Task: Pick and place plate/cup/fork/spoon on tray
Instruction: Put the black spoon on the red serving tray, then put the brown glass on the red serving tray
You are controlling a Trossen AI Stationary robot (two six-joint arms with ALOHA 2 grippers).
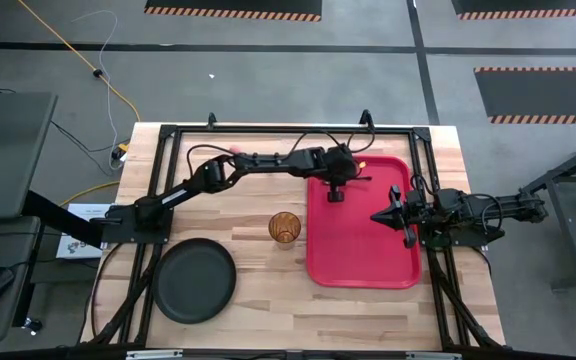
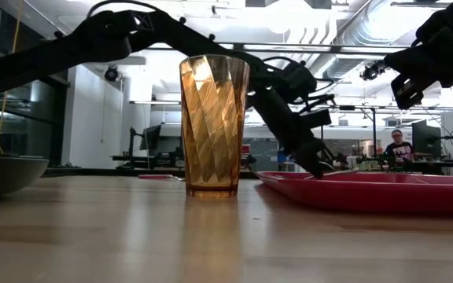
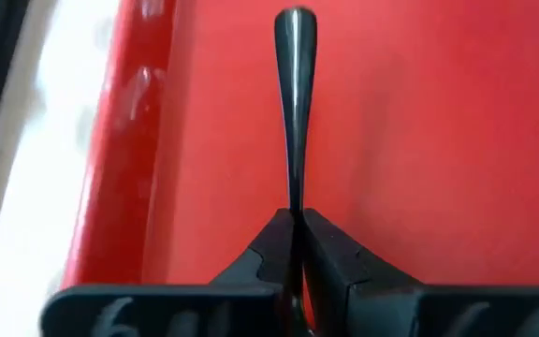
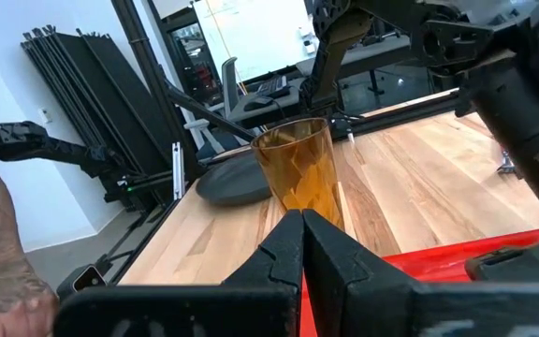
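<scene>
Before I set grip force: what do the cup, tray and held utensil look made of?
Cup: likely clear amber plastic, faceted, light shines through. Tray: glossy red plastic, highlights along its rim. Spoon in the left gripper: smooth grey metal, mirror-like sheen.

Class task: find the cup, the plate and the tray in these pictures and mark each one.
cup (image 2: 214, 126), low view, middle of its ribbed side.
plate (image 1: 196, 280), high view, centre of its flat face.
tray (image 1: 363, 250), high view, bare floor near its front.
</scene>
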